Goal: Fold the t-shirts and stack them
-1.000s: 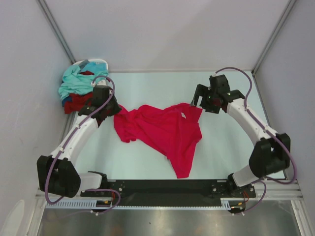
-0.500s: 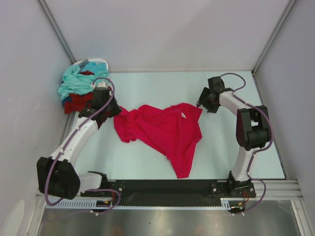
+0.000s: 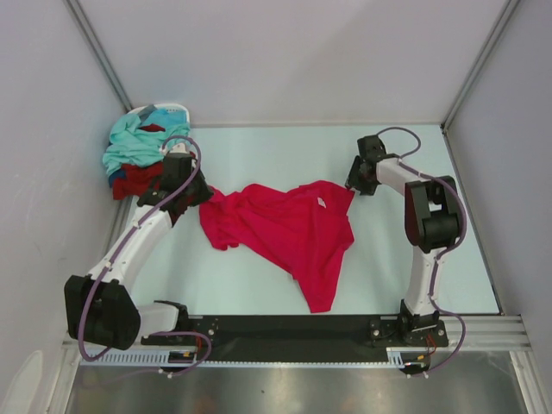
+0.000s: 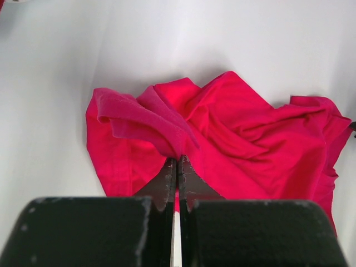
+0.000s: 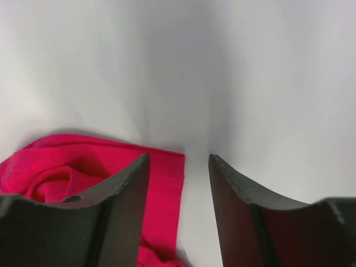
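Observation:
A bright crimson-pink t-shirt lies crumpled in the middle of the table. My left gripper is shut on a fold of its left edge. My right gripper is open just above the shirt's far right corner, with one finger over the cloth and the other over bare table. A light teal shirt, a dark maroon shirt and a bit of dark blue cloth are heaped at the far left.
The heap sits in a small white basket at the back left corner. Grey walls enclose the table on three sides. A black rail runs along the near edge.
My right arm has folded in and its gripper has moved left and down to the shirt's far right corner. The left gripper has not moved.

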Available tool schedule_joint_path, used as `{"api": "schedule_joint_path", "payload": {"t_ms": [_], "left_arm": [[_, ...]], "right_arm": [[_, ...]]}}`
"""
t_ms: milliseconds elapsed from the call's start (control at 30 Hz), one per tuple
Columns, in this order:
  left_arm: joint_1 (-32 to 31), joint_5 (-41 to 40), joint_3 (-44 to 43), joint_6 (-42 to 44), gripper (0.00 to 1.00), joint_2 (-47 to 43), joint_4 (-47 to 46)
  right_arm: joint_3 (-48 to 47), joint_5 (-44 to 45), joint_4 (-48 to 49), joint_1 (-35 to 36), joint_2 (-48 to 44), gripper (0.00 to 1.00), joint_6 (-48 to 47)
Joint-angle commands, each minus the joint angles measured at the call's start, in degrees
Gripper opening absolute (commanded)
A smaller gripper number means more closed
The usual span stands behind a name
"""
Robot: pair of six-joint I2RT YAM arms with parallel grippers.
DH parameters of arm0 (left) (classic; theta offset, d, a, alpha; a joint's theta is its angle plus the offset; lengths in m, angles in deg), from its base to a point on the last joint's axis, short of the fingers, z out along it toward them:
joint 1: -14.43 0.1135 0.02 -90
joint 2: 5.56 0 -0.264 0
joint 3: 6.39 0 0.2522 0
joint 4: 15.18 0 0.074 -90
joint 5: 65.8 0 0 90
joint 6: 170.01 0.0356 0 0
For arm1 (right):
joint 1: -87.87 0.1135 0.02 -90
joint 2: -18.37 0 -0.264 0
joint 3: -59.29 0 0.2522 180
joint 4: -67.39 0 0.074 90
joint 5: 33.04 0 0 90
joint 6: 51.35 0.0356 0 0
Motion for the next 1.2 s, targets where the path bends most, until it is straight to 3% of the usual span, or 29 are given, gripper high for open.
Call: {"api": "schedule_joint_path", "payload": {"t_ms": [0,267,367,467,667,933,1033,1167], "left_arm": [[0.44,0.98,-2.05,0.75,0.00,-0.42,-0.62],[0.52,0.63,-2.14,1.36,0.00,-0.51,-0.18],[0.44,0.72,-2.14,1.36,0.00,-0.42,-0.10],[0.52,0.72,-2.22,1.45,0.00,-0.25,-0.10],[1.31,0.18,-8.18,5.04,0.00,3.34,-1.67],[2.81,9.67,-36.57,11.46,0.00,12.14,-2.38],[2.81,12.05,-44.83,11.21,0.00,13.20,-1.42],[2.81,13.19,-52.66,9.36,0.00,12.76,-1.76]], "right_arm": [[-1.83,2.74,-0.66,1.87,2.36,0.50,-2.23],[-1.13,6.96,-2.34,4.07,4.03,0.44,-3.64],[-0.69,6.87,-2.34,4.07,4.39,0.30,-3.46],[-0.34,7.75,-2.25,3.81,4.03,0.00,-3.64],[-5.31,7.93,0.47,1.00,-1.49,0.00,-9.77],[-30.19,1.52,0.74,-1.56,-11.43,0.00,-17.96],[-36.87,-1.91,1.61,-1.47,-15.38,0.00,-21.91],[-38.83,-3.94,4.51,-1.29,-22.06,0.00,-24.56]]}}
